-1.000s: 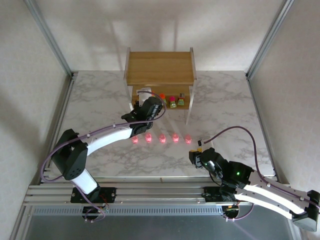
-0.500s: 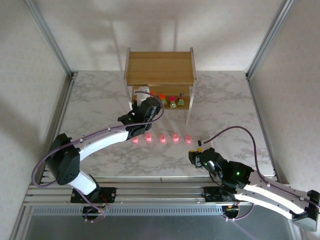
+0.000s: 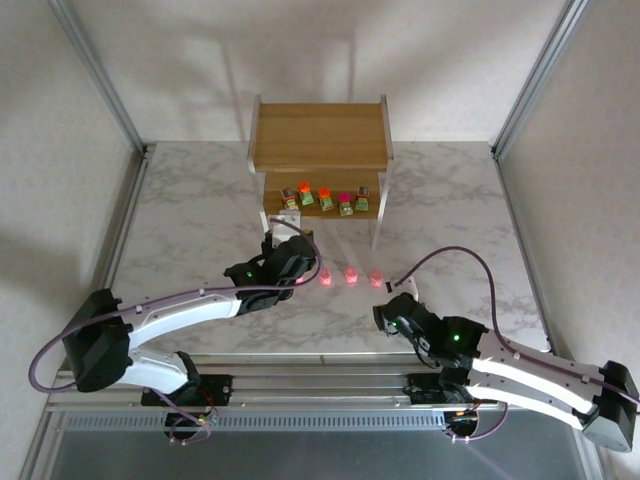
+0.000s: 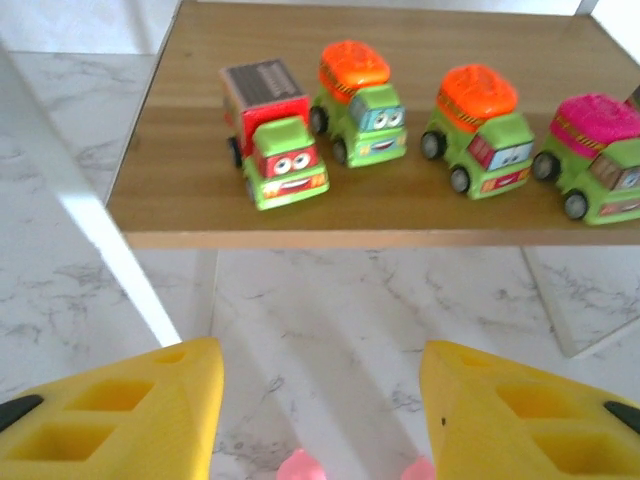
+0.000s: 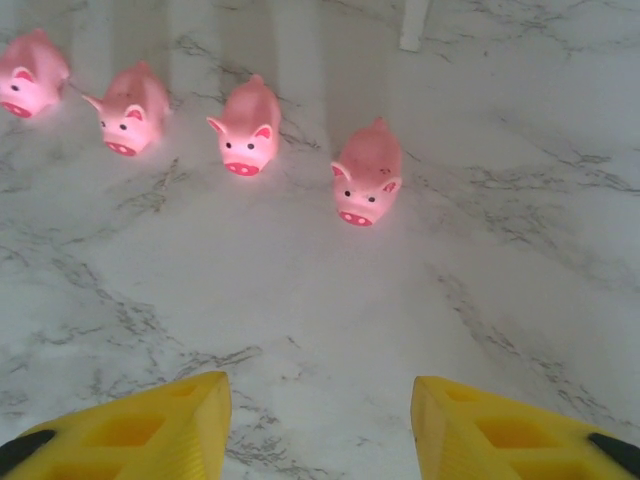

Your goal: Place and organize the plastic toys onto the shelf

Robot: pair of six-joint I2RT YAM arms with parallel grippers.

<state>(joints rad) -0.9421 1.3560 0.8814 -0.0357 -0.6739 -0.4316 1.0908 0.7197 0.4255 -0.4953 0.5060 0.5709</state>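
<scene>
The shelf [image 3: 320, 135] stands at the middle of the counter's [image 3: 200, 210] far edge. Five toy trucks [image 4: 275, 150] sit in a row on its lower tier, fronts toward the near edge. The pink pigs [image 5: 368, 180] stand in a row on the counter, between the shelf and the near edge.

The left claw [image 4: 320, 350] is over the left end of the pig row: fingers apart, nothing clamped. A pink shape at the bottom of its wrist view is too cropped to identify. The right claw [image 5: 318, 385] is on the near side of the rightmost pig, fingers apart and empty.

Handling, as judged: the pigs appear light, smooth and rounded, so slip is likely. Grip across the flanks at mid-body, not the snout or ears.
</scene>
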